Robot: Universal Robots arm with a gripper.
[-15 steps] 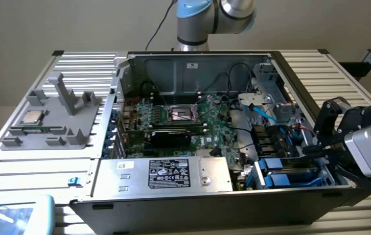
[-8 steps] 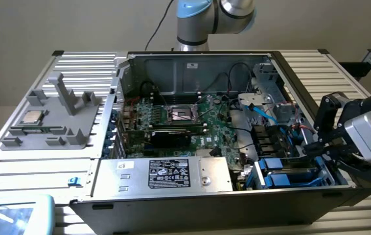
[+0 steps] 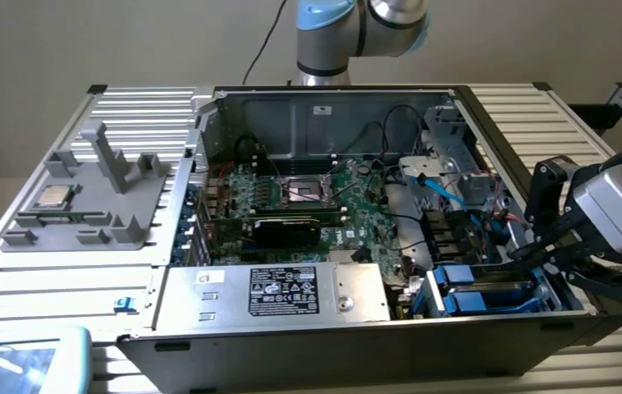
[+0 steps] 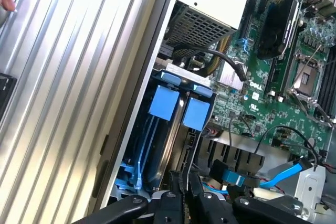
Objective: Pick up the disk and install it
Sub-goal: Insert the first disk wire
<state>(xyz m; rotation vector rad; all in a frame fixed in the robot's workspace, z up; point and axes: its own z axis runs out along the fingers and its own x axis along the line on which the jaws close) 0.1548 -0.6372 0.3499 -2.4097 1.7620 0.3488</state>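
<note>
Seating the disk (image 4: 167, 103) squarely looks to me like the step in hand. Its blue frame stands on edge in the drive cage (image 3: 475, 295), in the case corner at about 4 o'clock from the motherboard (image 3: 300, 193) in the exterior view. A second blue tab (image 4: 197, 114) sits just beside it, and I cannot tell how deep either carrier has gone.

My tool (image 3: 530, 254) hangs over the case rim at about 3 o'clock from the cage. Its fingers (image 4: 176, 203) are drawn narrow, nearly together, and I see nothing between them. To do this well I would keep them narrow. I would stay in line with the cage rails so any push runs straight down the frame and not sideways against the case wall (image 4: 152, 77). The blue cable (image 4: 283, 174) and the black leads near the cage could snag a finger, so I would keep clear of them.

The wrist view gives me the cage from above: both blue tabs, the silver edge between them, and my fingertips close by. The exterior view gives me the power supply (image 3: 289, 291) at 9 o'clock from the cage, the grey holder (image 3: 92, 197) on the tabletop (image 3: 59, 279), and my tool's height over the rim.
</note>
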